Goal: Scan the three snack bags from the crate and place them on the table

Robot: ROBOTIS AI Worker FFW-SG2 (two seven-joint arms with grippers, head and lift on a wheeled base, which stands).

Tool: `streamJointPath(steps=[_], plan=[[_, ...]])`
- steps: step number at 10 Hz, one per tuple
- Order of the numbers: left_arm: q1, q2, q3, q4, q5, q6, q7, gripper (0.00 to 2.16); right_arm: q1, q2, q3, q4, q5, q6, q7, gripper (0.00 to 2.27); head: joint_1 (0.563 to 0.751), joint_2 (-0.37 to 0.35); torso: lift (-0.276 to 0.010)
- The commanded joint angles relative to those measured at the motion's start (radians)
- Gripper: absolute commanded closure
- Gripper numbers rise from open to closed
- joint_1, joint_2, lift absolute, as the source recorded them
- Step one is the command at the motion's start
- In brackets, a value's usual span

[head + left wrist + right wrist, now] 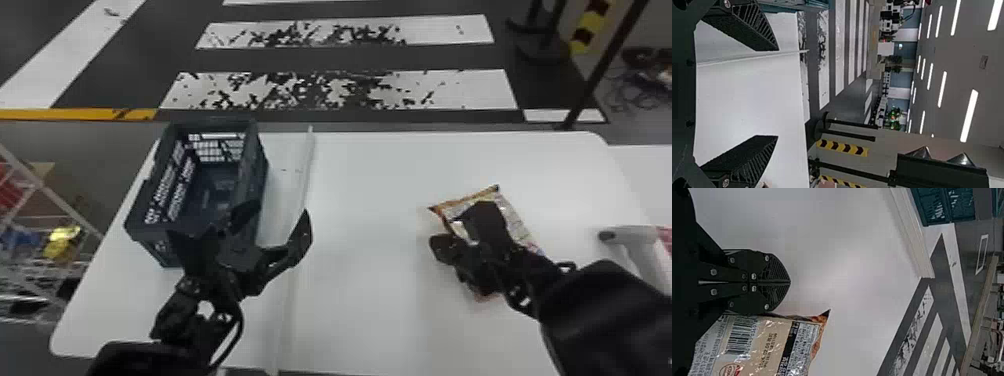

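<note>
One snack bag (511,215), right of centre, is probably light, soft and slippery, best pinched at its sealed edge (470,198); right hand (790,282) is clenched empty, left hand (777,93) released.

White floor stripes (480,90), a yellow line (60,114) beside their near left end, a metal rack (60,201) nearer and left of them, a dark pole (605,65), yellow-and-black banding (591,22) and tangled cables (635,95) right of them, green plants (894,117) beyond them, ceiling lights (969,115) above them
</note>
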Motion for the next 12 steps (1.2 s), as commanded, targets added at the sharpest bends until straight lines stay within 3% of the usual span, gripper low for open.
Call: streamJointPath(steps=[1,6,9,12], plan=[[0.0,0.001,-0.001,0.0,0.0,-0.001,-0.001,0.08,0.003,0.001,-0.001,0.001,-0.009,0.0,-0.044,2.25,0.695,0.073,-0.062],[0.006,0.001,-0.001,0.0,0.0,-0.001,-0.001,0.08,0.008,0.003,-0.044,0.008,-0.02,0.012,-0.129,2.25,0.695,0.041,-0.062],[0.006,-0.001,-0.002,0.0,0.0,-0.001,-0.001,0.08,0.057,0.0,-0.056,-0.056,-0.032,-0.009,-0.117,2.25,0.695,0.026,-0.062],[0.014,-0.001,-0.002,-0.005,0.0,-0.001,-0.001,0.08,0.036,0.001,-0.081,-0.021,-0.041,-0.018,-0.133,2.25,0.695,0.027,-0.062]])
